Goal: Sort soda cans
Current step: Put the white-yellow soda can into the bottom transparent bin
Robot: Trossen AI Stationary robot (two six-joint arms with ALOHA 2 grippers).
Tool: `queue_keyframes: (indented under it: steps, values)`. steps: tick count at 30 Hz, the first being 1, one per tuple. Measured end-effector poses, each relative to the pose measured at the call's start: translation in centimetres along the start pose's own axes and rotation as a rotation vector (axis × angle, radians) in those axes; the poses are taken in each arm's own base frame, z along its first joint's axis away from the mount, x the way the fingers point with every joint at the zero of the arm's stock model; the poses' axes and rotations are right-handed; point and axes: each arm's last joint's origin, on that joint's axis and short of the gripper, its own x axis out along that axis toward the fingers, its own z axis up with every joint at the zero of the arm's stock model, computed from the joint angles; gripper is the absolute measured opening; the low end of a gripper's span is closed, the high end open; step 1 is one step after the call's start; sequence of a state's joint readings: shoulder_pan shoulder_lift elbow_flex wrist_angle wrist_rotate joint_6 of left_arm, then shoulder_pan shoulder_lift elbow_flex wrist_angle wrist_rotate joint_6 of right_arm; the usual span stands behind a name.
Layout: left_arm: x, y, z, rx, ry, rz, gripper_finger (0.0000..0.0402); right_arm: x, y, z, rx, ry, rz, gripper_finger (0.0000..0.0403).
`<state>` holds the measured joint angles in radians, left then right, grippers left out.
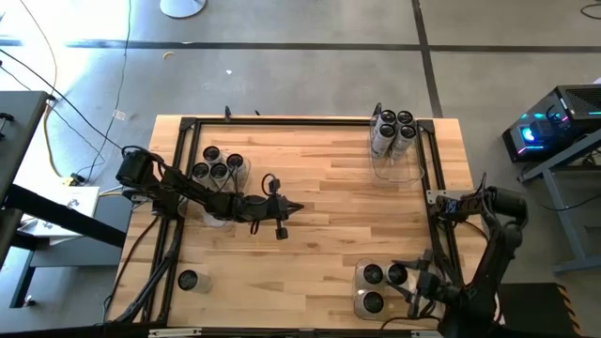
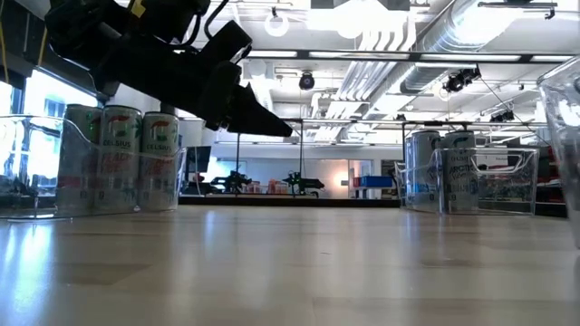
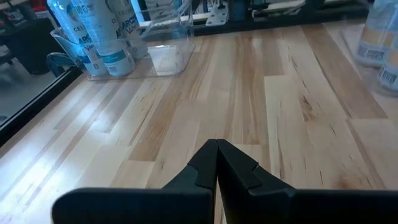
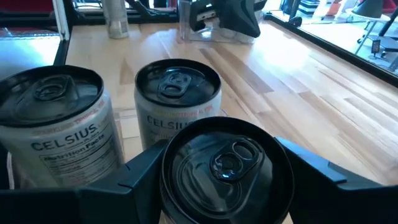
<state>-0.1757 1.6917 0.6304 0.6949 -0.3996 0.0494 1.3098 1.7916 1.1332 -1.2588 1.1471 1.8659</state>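
Silvery soda cans with dark tops stand in three clear bins: one at the far right [image 1: 392, 131], one at the left [image 1: 218, 169] and one at the near right [image 1: 362, 305]. My right gripper [image 4: 227, 158] is shut on one soda can [image 4: 227, 165] at the near-right bin, beside two cans [image 4: 177, 99] [image 4: 53, 118] standing in it. A lone can [image 1: 188, 280] stands on the table near the front left. My left gripper [image 1: 297, 208] hangs shut and empty above the middle of the table. My right gripper pinches the can's upper side wall, just under the rim [image 4: 163, 163], between its two fingers [image 4: 146, 171], one on each opposite side. The fingers come from the table's right side, slanting slightly down. The can stays upright, top up; its bottom is hidden.
A black frame [image 1: 437, 178] runs along the table's sides and far edge. The bare wooden middle [image 1: 347, 207] lies between the bins. In the low view the left bin's cans [image 2: 118, 158] and the far-right bin's cans [image 2: 453, 167] stand on either side.
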Motion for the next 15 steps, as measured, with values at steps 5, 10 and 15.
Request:
queue_keyframes:
  steps: [5,10,15]
  values:
    - [0.0,0.0,0.1,-0.003,-0.007,0.000,0.0000,0.1,-0.2,0.1,-0.007,0.002,-0.016,0.0237]
    - [0.0,0.0,0.1,-0.003,-0.007,0.000,0.0000,0.6,-0.4,0.3,-0.016,0.005,-0.046,0.0255]
    - [0.0,0.0,0.1,-0.003,-0.006,0.000,0.0000,1.4,-0.9,0.5,-0.015,0.028,-0.110,0.0335]
